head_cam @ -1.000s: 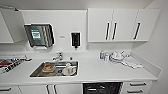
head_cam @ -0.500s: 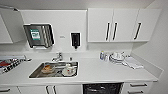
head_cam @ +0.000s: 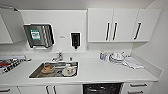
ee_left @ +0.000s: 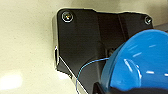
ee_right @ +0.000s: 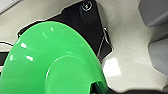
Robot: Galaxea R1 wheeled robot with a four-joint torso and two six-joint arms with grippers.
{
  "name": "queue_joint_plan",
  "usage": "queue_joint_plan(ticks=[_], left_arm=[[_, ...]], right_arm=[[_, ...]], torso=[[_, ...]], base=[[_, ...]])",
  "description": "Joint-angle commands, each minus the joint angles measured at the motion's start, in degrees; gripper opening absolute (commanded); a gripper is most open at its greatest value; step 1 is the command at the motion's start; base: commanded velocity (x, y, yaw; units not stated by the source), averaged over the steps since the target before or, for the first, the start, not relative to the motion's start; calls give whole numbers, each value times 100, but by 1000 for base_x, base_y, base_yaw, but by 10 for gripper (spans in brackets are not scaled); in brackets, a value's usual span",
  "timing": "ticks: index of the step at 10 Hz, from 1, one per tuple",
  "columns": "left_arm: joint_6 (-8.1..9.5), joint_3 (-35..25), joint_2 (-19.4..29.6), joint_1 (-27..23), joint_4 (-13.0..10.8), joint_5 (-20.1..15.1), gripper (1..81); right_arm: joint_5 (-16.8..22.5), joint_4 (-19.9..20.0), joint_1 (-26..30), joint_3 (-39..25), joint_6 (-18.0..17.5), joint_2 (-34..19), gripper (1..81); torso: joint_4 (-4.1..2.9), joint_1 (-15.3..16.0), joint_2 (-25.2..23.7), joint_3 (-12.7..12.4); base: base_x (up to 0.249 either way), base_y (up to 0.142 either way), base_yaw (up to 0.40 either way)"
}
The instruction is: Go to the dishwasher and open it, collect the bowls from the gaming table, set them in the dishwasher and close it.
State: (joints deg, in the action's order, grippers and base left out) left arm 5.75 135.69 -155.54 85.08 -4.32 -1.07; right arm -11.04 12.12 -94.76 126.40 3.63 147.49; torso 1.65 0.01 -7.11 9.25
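Facing the counter: dishwasher open below its edge, dark inside, right of the sink (dishes in it). Blue bowl close at left wrist, green bowl at right wrist. Grip on either: can't tell.

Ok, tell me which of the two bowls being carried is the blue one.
The blue bowl shows close up in the left wrist view. The other, a green bowl, shows in the right wrist view.
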Motion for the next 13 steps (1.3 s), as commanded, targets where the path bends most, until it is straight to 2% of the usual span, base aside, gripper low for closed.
queue_joint_plan(ticks=[1, 2, 4, 5, 7, 10, 12, 13], left_arm=[[-57, -992, 963, -4, -122, 90, 10], [-48, -1410, 1364, 40, -122, 239, 10], [-48, -1904, 1849, 110, -96, 405, 10], [-39, -2020, 2008, 128, -79, 484, 10], [22, -2187, 2386, 154, -61, 696, 10], [23, -3056, 3246, 128, -140, 941, 10], [48, -3277, 3651, -12, -61, 1240, 10], [319, -3251, 3792, -178, -61, 1250, 10]], right_arm=[[313, -34, 180, -214, -12, -367, 10], [313, -43, 198, -231, -12, -402, 10], [313, -43, 224, -257, -12, -472, 10], [313, -52, 233, -266, -12, -490, 10], [313, -52, 224, -266, -12, -499, 10], [305, -69, 224, -293, -3, -499, 10], [305, -78, 224, -319, -3, -508, 10], [305, -70, 216, -319, 6, -508, 10]], torso=[[0, 0, 0, 0], [0, 0, 0, 210], [0, -1, -2, 576], [0, -1, -2, 675], [0, -1, -2, 1046], [0, -1, -2, 1632], [0, 2, 2, 2018], [0, 5, 4, 1679]], base=[[0, 0, 0], [0, 0, 0], [0, 0, 0], [0, 0, 0], [0, 0, 0], [0, 0, 0], [0, 0, 0], [0, 0, 0]])
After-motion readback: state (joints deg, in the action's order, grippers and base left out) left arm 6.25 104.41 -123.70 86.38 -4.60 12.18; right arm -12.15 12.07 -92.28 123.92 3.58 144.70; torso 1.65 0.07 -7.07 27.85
